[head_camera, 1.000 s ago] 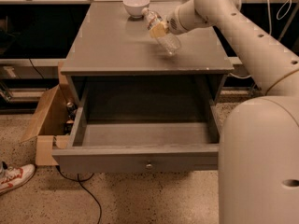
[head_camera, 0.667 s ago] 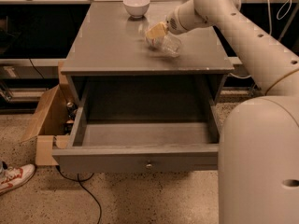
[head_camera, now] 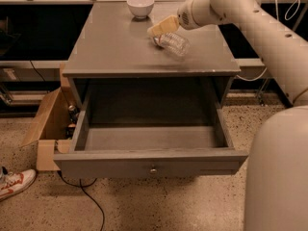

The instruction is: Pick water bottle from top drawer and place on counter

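Placement step, read from left to right. At the far left a red-and-white shoe (head_camera: 13, 184) lies on the speckled floor, beside an open cardboard box (head_camera: 43, 131) pushed against the cabinet; a dark cable (head_camera: 89, 198) runs across the floor below. The top drawer (head_camera: 120, 163) is pulled fully out, its knob (head_camera: 153, 171) at the centre of the front panel and its interior bare, so the retrieval half of the task appears done. Above it lies the counter (head_camera: 106, 47), with a white bowl (head_camera: 140, 6) at its rear edge. Right of the bowl, the gripper (head_camera: 158, 32) hangs low over the rear right part of the counter, right at one end of the water bottle (head_camera: 174, 43), which lies tilted on its side with its lower end apparently on the surface. The gripper has let go of the bottle. The white arm (head_camera: 269, 28) reaches in from the right.

To finish well, the bottle should stay on the counter after release – a ribbed round body may roll (the right edge is not far). The retreat is best made gently, with a straight upward move that clears the bottle and leaves the bowl alone.

No brand, label text or other writing can be read – the bottle's band is not legible here.
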Motion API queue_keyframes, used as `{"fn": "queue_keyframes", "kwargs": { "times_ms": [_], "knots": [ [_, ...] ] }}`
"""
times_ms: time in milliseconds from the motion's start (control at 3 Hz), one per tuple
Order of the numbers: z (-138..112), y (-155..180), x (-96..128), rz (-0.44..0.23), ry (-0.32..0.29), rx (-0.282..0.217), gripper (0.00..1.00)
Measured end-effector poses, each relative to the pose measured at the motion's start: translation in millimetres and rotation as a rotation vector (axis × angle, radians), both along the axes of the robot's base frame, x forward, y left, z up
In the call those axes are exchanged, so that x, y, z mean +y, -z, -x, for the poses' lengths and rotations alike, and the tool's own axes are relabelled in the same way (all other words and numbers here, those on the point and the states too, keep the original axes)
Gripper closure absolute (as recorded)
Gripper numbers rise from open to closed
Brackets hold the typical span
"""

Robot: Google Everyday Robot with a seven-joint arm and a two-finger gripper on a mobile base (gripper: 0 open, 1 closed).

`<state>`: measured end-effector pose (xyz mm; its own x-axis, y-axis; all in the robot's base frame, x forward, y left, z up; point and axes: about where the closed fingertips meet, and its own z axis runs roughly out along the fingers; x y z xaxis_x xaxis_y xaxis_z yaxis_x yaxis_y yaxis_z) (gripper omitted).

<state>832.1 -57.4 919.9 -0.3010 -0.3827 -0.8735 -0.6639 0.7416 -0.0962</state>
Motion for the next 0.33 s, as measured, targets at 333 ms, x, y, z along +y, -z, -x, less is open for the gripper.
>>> {"fn": "queue_keyframes", "kwargs": {
  "times_ms": [333],
  "knots": [
    [22.6,-38.9,-19.1,-0.036,0.026,-0.114,0.0]
  ]
}}
